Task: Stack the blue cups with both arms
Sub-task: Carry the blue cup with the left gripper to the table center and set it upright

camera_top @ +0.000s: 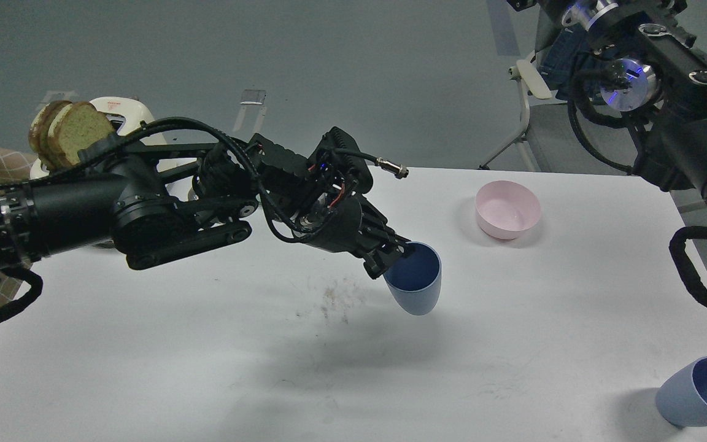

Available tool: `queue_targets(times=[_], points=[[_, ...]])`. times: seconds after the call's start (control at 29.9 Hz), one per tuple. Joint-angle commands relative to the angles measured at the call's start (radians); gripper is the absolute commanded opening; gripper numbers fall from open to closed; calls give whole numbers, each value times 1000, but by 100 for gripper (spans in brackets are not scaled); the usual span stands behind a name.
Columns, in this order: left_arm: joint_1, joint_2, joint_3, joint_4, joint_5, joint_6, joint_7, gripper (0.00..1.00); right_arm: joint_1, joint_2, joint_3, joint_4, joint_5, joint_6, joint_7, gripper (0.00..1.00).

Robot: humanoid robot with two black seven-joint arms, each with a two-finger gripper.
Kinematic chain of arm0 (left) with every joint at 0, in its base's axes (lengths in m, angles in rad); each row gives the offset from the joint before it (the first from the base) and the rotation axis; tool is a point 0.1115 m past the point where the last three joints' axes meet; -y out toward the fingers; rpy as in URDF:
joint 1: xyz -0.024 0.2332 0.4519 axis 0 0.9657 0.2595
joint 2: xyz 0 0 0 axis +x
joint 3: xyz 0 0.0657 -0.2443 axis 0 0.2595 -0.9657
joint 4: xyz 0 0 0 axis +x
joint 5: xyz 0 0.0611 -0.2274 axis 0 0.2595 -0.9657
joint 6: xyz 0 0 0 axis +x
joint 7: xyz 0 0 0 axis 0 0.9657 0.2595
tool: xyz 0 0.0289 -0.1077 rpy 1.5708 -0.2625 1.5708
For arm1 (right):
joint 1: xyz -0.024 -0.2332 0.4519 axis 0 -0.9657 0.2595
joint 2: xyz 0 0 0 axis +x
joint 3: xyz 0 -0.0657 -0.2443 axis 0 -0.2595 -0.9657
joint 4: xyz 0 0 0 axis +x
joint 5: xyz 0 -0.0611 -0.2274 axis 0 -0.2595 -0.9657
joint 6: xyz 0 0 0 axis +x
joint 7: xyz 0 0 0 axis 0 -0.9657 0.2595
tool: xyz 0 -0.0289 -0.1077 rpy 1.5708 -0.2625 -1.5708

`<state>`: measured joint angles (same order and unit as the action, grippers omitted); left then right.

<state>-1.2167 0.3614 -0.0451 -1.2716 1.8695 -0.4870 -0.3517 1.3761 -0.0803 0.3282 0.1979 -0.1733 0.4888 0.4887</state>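
Blue cup (416, 282) hangs tilted above the white tabletop (218, 362), its rim pinched by the left tool (392, 256), whose fingers are clamped on the cup's near wall; the fingertips themselves are dark and partly lost against the cup's inside. The left arm (145, 209) reaches in from the left, cables looped over it. A second blue cup (697, 394) sits upright at the tabletop's lower right corner, cut off by the frame edge and crossed by a black cable. The right arm (666, 92) fills the upper right; its tool lies out of frame. A pink bowl (507, 210) rests farther back, well apart from both cups.
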Motion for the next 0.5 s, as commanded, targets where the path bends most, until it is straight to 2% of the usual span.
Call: queue_targets(times=[0.0,0.17,0.47], points=[[-12,-32,39,40,37,-2,0,0,-5,1,0,1,0,0,0,100],[-38,-59,111,61,83,-2,0,0,-20,0,0,3,0,0,0,100],[-44,-59,125,61,77,-2,-4,0,-20,2,-1,5,0,0,0,100]])
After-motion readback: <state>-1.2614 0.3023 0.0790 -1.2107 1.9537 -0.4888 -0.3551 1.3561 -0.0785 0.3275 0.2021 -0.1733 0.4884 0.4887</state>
